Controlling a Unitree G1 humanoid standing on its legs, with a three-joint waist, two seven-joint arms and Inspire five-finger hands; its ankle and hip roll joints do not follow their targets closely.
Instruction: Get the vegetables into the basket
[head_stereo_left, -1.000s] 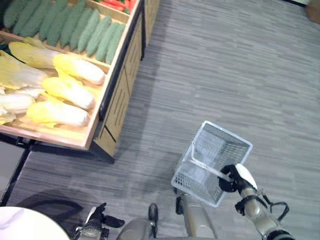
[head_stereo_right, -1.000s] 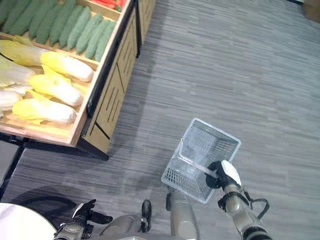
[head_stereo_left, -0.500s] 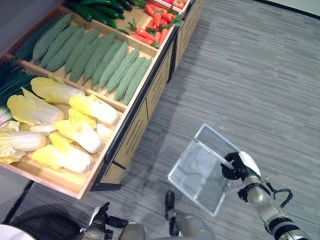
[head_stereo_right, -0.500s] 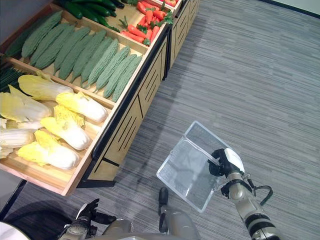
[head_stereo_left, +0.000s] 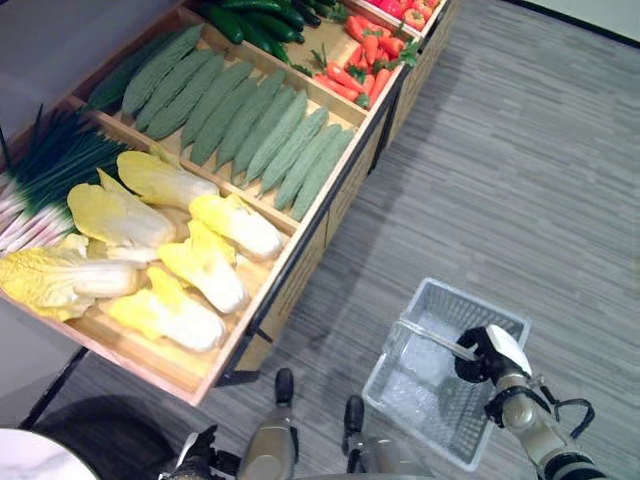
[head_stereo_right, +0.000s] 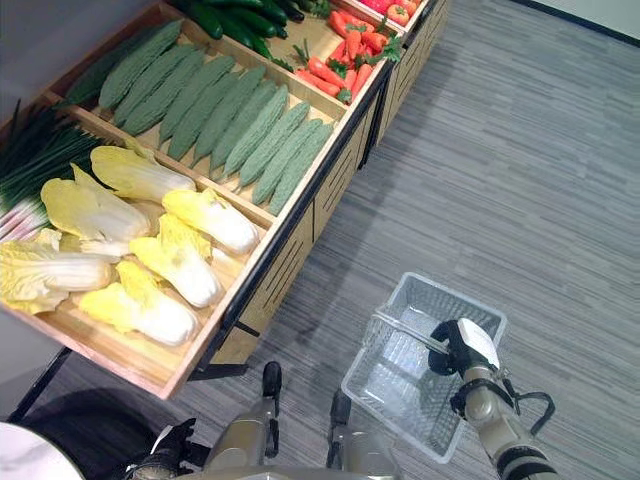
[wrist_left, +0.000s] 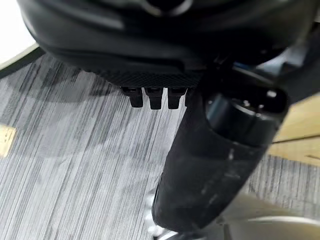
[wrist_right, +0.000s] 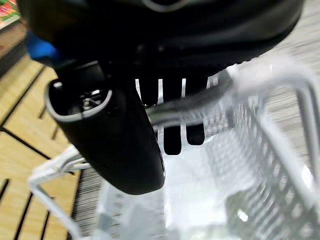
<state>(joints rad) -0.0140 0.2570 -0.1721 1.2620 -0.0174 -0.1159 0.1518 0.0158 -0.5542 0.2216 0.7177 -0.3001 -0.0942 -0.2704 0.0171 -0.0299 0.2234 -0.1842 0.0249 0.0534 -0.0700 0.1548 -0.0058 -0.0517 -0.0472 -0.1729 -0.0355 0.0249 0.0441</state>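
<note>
Produce stand on the left, basket in the right hand, no vegetable in it.

Over on the left the wooden produce stand slopes up and away: green onions at the far left edge, pale yellow napa cabbages heaped in the nearest bin, ridged bitter gourds laid in a row in the next, then cucumbers and carrots further back. Down at the bottom edge sits the left hand, low beside the stand; its wrist view shows its fingers spread open with nothing in them. Across the grey striped floor to the right, the plastic basket hangs from its handle, and the right hand is wrapped tight round that handle, thumb closing over the bar.
</note>
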